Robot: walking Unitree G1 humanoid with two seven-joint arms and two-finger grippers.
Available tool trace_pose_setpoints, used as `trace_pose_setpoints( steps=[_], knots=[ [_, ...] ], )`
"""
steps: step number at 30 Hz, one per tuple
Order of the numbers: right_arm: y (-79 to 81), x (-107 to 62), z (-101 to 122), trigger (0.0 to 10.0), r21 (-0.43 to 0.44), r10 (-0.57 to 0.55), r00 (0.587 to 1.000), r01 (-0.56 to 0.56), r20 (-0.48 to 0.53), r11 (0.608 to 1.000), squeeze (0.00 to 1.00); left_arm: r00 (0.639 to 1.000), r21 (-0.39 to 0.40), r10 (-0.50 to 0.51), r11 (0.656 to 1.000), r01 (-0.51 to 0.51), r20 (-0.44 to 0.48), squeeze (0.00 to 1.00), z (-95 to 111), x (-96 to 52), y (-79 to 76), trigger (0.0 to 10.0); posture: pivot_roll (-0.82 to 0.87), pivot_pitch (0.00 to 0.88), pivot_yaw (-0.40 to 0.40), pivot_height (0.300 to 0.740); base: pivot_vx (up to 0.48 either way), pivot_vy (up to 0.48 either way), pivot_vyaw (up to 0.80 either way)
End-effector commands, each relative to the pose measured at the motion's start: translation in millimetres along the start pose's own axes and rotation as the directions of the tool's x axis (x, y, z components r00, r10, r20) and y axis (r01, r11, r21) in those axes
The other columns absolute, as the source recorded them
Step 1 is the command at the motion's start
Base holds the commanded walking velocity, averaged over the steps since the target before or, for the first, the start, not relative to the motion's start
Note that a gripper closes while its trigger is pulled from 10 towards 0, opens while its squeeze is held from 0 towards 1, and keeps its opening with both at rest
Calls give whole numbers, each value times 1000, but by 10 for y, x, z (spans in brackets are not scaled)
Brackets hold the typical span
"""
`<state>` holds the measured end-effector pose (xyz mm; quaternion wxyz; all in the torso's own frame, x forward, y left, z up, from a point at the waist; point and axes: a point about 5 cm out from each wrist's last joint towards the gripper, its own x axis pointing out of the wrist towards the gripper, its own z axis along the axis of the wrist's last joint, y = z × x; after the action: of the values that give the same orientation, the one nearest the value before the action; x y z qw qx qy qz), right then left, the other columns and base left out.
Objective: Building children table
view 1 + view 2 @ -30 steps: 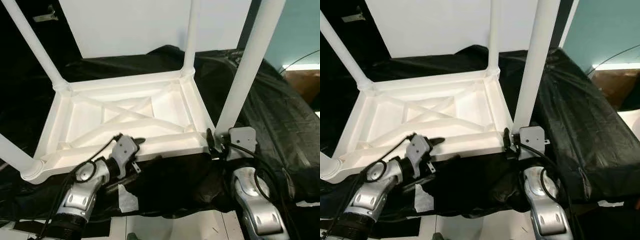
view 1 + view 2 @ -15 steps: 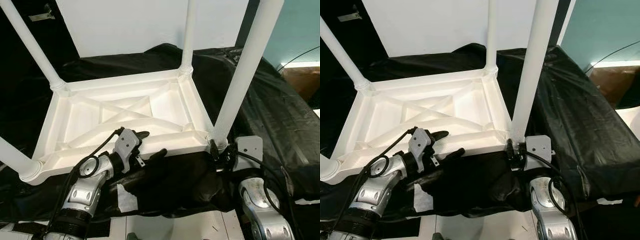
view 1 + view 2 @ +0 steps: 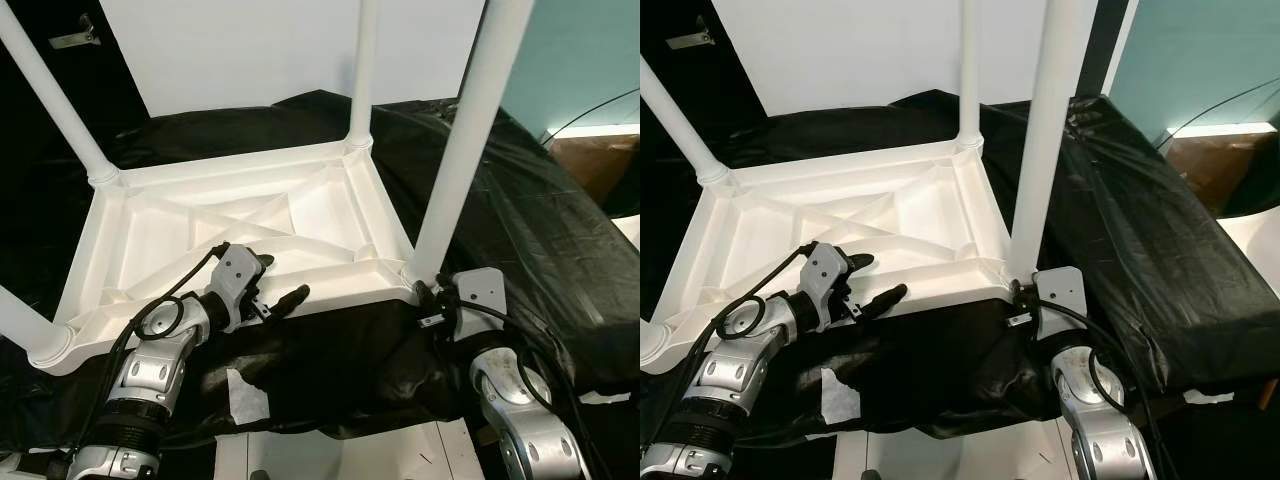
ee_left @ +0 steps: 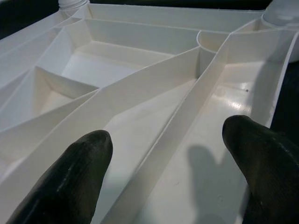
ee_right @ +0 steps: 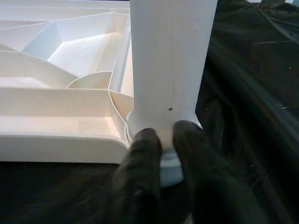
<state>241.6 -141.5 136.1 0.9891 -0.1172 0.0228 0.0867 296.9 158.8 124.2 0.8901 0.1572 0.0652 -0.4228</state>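
Note:
A white plastic children's table [image 3: 160, 235] lies upside down on black cloth, its ribbed underside facing up and several legs pointing upward. My left gripper [image 3: 280, 280] is open at the near rim [image 3: 345, 295], one finger [image 4: 79, 177] over the ribbed inside and the other finger [image 4: 261, 163] toward the rim's outer side. My right gripper [image 3: 425, 293] is shut, with both fingertips [image 5: 142, 154] pressed against the socket at the foot of the near right leg [image 3: 460, 150].
Black cloth [image 3: 530, 220] covers the raised surface under and to the right of the table. A white board [image 3: 250, 50] stands behind it. A strip of white tape [image 3: 245, 395] sticks to the cloth's front. White floor [image 3: 340, 455] lies below.
The left gripper has stayed open and straddles the near rim. The right gripper has stayed at the leg's foot. The camera has shifted a little.

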Motion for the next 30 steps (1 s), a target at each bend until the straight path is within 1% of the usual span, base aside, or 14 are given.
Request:
trace_pose_setpoints(
  steps=[1, 2, 4, 6, 8, 10, 12, 14, 16, 20, 22, 24, 27, 30],
  knots=[
    [-10, 68, -49, 0, -17, 33, 999, -33, -28, 999, 0, 985, -61, -70, 996, 62, -158, 0, -311, -119, -118, 10000, -42, 37, 15, 740, 0, 0, 0],
    [-10, 68, -49, 0, -17, 33, 999, -33, -28, 999, 0, 985, -61, -70, 996, 62, -158, 0, -311, -119, -118, 10000, -42, 37, 15, 740, 0, 0, 0],
    [-40, 114, -59, 0, -34, 44, 999, -45, -30, 998, 0, 974, -69, -128, 991, 116, -189, 0, -365, -157, -181, 10000, -42, 37, 15, 740, 0, 0, 0],
    [-40, 114, -59, 0, -34, 44, 999, -45, -30, 998, 0, 974, -69, -128, 991, 116, -189, 0, -365, -157, -181, 10000, -42, 37, 15, 740, 0, 0, 0],
    [-127, 237, -64, 0, -68, 58, 998, -60, -30, 996, 0, 975, -66, -145, 989, 135, -169, 0, -341, -111, -218, 10000, -31, 34, 17, 740, 0, 0, 0],
    [-239, 368, -61, 0, -90, 49, 998, -52, -34, 995, 0, 982, -65, -134, 990, 126, -133, 0, -285, -65, -211, 10000, -21, 31, 14, 740, 0, 0, 0],
    [-239, 368, -61, 0, -90, 49, 998, -52, -34, 995, 0, 982, -65, -134, 990, 126, -133, 0, -285, -65, -211, 10000, -21, 31, 14, 740, 0, 0, 0],
    [-326, 447, -74, 0, -118, 17, 999, -22, -48, 993, 0, 986, -67, -113, 992, 105, -127, 0, -260, -59, -193, 10000, -16, 29, 13, 740, 0, 0, 0],
    [-375, 490, -82, 0, -124, -8, 998, 1, -59, 992, 0, 983, -66, -110, 993, 101, -149, 0, -286, -96, -195, 10000, -6, 25, 11, 740, 0, 0, 0],
    [-362, 502, -69, 0, -124, -8, 998, 0, -58, 992, 0, 979, -63, -110, 993, 100, -174, 0, -323, -135, -194, 10000, -3, 23, 10, 740, 0, 0, 0],
    [-243, 482, -66, 0, -131, 21, 998, -28, -53, 991, 0, 969, -68, -106, 993, 93, -221, 0, -388, -175, -184, 10000, 1, 24, 9, 740, 0, 0, 0],
    [-210, 483, -75, 0, -137, 29, 998, -36, -52, 990, 0, 965, -69, -104, 994, 90, -241, 0, -411, -178, -182, 10000, 1, 24, 9, 740, 0, 0, 0],
    [-153, 471, -85, 0, -112, 45, 997, -51, -55, 992, 0, 952, -85, -134, 990, 115, -275, 0, -464, -171, -223, 10000, -4, 26, 14, 740, 0, 0, 0],
    [-87, 456, -73, 0, -94, 68, 996, -73, -50, 993, 0, 947, -81, -147, 988, 129, -285, 0, -485, -158, -251, 10000, -10, 28, 18, 740, 0, 0, 0]
  ],
)
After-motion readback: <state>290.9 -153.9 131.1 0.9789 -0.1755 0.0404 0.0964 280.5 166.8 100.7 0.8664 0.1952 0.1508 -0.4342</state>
